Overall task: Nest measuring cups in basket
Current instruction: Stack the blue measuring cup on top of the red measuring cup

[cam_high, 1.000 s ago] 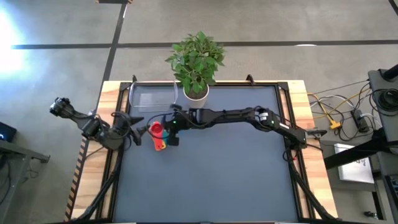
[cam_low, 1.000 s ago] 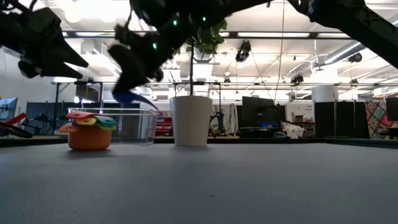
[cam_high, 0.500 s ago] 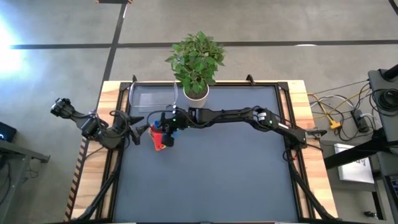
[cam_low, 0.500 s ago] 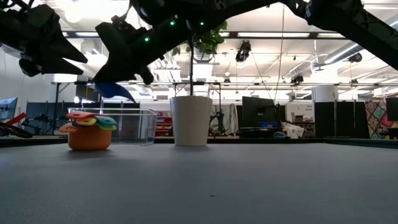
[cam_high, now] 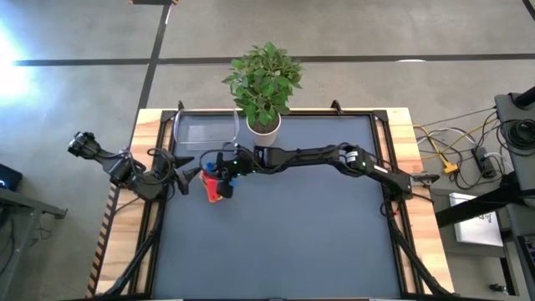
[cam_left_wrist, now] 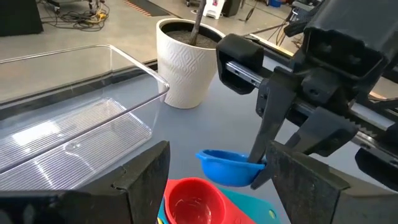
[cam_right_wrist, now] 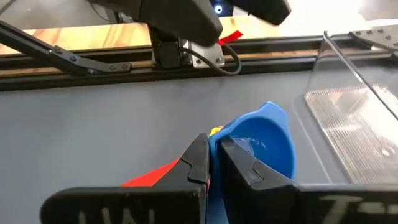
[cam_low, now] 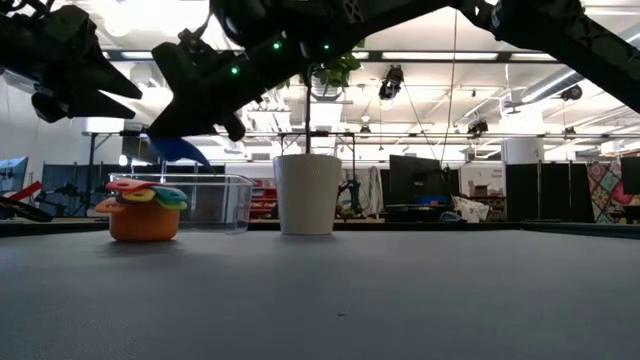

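The only writing in sight is on the right gripper's own body in its wrist view, pale raised letters cut off at the frame edge and not readable.

The right gripper [cam_right_wrist: 214, 152] has its fingers [cam_right_wrist: 198, 158] pressed together on the handle of the blue measuring cup [cam_right_wrist: 264, 146], pinching it and holding it clear of the table. From the low view the blue cup hangs in the air above the stack of cups [cam_low: 142, 210], a touch toward the white plant pot [cam_low: 307, 193]. That stack sits on the table mat with an orange cup [cam_low: 143, 222] at the bottom and red, yellow and green handles fanned out on top. In the left wrist view the blue cup hovers just beside a red cup [cam_left_wrist: 194, 200], with a teal-blue one [cam_left_wrist: 245, 208] showing under it.

Taking the overhead view as a clock face with the plant [cam_high: 263, 79] at 12, the stack lies at about 10 o'clock from the table's middle, and the basket [cam_high: 203, 134] sits well out toward 11, apart from the stack and with no cup inside it. The pot stands just beside the basket's 3 o'clock end.

The left gripper [cam_high: 185, 176] waits at 9 o'clock, near the stack, its fingers [cam_left_wrist: 140, 174] spread wide and holding nothing.
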Controlling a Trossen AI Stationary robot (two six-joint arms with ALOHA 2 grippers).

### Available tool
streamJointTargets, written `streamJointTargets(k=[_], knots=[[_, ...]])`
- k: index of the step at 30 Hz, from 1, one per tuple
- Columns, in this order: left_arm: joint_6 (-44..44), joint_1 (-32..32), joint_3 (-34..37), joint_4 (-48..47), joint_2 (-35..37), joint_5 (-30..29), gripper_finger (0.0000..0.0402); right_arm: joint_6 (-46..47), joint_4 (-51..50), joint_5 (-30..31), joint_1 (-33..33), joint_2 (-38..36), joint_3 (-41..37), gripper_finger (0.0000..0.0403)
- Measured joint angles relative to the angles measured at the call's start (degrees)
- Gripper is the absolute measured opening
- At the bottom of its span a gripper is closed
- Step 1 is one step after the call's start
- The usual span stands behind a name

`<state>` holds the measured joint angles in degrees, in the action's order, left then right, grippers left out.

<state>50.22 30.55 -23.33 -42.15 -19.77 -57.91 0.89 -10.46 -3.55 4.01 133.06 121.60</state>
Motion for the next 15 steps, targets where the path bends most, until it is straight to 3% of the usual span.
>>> streamJointTargets(k=[10,15], knots=[[0.0,0.0,0.0,0.13,0.0,-0.02,0.0249,0.08,3.8,-1.51,0.04,3.64,0.0,0.0018],[0.0,0.0,0.0,0.15,0.0,-0.02,0.0249,-0.41,4.06,-3.99,0.04,3.6,0.0,0.005]])
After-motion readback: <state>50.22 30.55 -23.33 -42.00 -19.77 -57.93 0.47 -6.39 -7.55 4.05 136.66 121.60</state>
